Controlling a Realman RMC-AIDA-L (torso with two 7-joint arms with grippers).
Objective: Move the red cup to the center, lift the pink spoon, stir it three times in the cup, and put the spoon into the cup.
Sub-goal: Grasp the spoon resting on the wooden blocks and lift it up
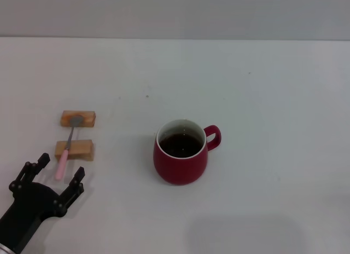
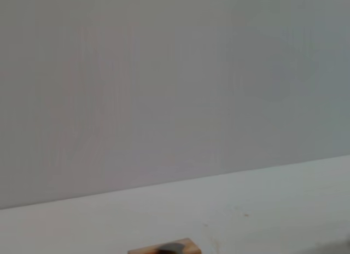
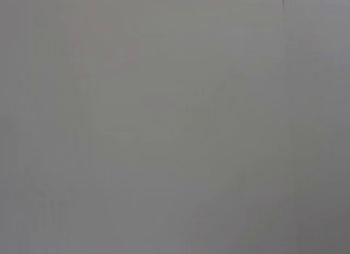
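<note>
Spreading wide, the fingers of the black left gripper flank the tip of the slim pink-handled spoon without touching it. Its pink handle crosses the nearer small tan wooden block, and its grey metal bowl lies on the farther block. To their right, well apart on the white table, stands the rounded dark-red ceramic cup, holding dark liquid, handle facing right. No right gripper shows.

White table: red cup, wooden blocks.
</note>
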